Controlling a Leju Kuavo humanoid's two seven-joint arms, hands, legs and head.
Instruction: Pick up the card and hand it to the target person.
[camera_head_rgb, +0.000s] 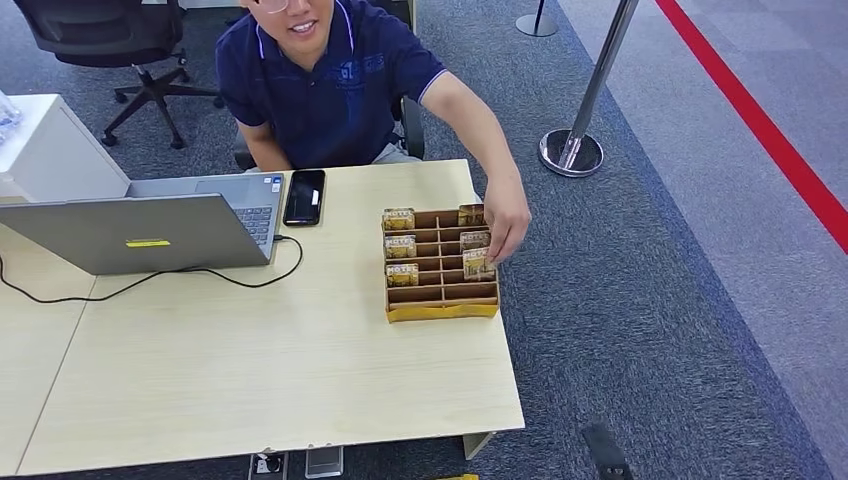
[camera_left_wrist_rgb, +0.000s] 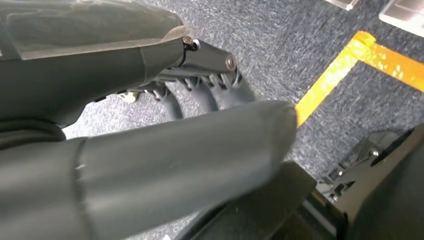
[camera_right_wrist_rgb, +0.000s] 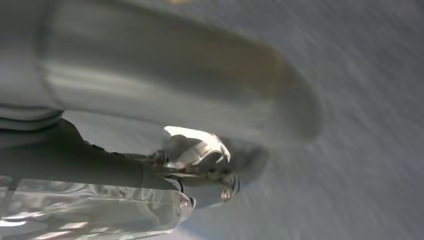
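Pale wood-grain table (camera_head_rgb: 270, 370) seen from the head view. Near its right edge sits a brown cardboard organiser box with two columns of slots and a yellow front lip (camera_head_rgb: 441, 310). Small gold-and-cream printed cards (camera_head_rgb: 401, 246) stand upright in several slots: three down the left column, three in the right. They stand on edge with printed faces toward the robot and long axis running across the table, left to right. Their print is too small to read.

A person in a navy polo shirt with white collar trim (camera_head_rgb: 335, 85) sits behind the table; pale chest lettering on the shirt is illegible. The person's outstretched hand (camera_head_rgb: 507, 218) rests at the box's right side, fingertips touching the card in the right column nearest the robot (camera_head_rgb: 477, 263).

Open silver laptop (camera_head_rgb: 150, 232) on the table's left, a small yellow sticker on its lid, wording unreadable. Black cable (camera_head_rgb: 180, 272) loops from it. Black smartphone (camera_head_rgb: 304, 197) lies flat just beside the laptop.

Left hand (camera_left_wrist_rgb: 200, 100): hanging over grey carpet near yellow floor tape (camera_left_wrist_rgb: 350, 60), fingers spread, holding nothing.

Right hand (camera_right_wrist_rgb: 200, 165): heavily motion-blurred over grey carpet; cannot tell how the fingers lie.
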